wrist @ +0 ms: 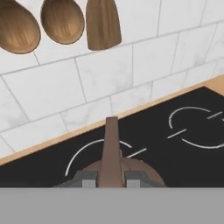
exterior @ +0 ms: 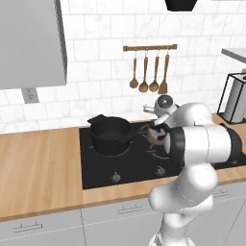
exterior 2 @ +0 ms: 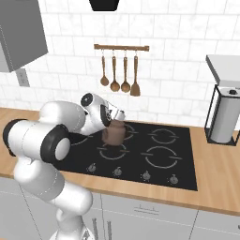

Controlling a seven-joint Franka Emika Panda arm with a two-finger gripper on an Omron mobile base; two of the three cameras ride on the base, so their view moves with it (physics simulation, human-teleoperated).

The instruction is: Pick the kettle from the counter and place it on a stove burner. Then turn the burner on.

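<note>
The small brown kettle hangs just over the black stove, near its rear-left burner rings. My gripper is shut on the kettle's arched handle from above; grey fingertips press either side of it. In the left base view the kettle peeks out beside my white forearm, with the gripper on top. I cannot tell whether its base touches the glass. The wood-grain counter lies left of the stove.
A black saucepan occupies the stove's far-left burner. Burner knobs line the stove's front edge. Wooden utensils hang on the tiled wall behind. A paper-towel holder stands on the counter at the right.
</note>
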